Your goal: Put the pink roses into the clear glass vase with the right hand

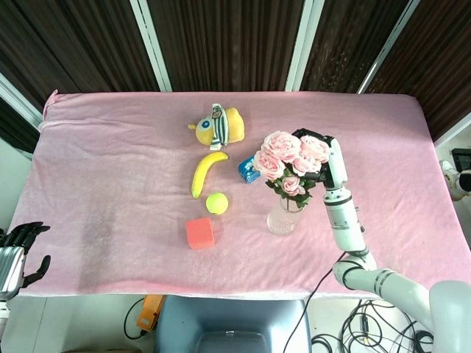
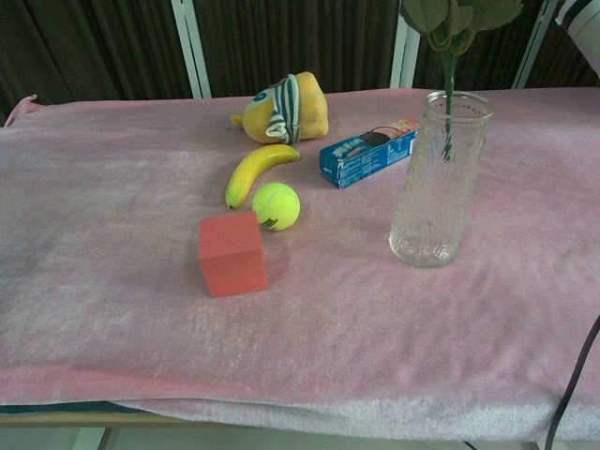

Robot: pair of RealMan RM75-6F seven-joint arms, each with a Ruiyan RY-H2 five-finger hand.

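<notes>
My right hand [image 1: 318,147] grips the bunch of pink roses [image 1: 285,158] from behind, right above the clear glass vase [image 1: 283,215]. In the chest view the green stem [image 2: 448,98] reaches down through the mouth of the vase [image 2: 439,183], with leaves just above the rim; the blooms are cut off by the top edge. Only a white bit of the right arm [image 2: 585,19] shows there. My left hand [image 1: 16,250] hangs low at the left, over the table's front left corner, holding nothing with fingers apart.
On the pink cloth [image 1: 110,162] lie a yellow plush toy [image 1: 218,126], a banana [image 1: 204,172], a tennis ball [image 1: 216,203], a red cube [image 1: 200,233] and a blue biscuit box [image 2: 367,150] just behind the vase. A cable hangs at the front right.
</notes>
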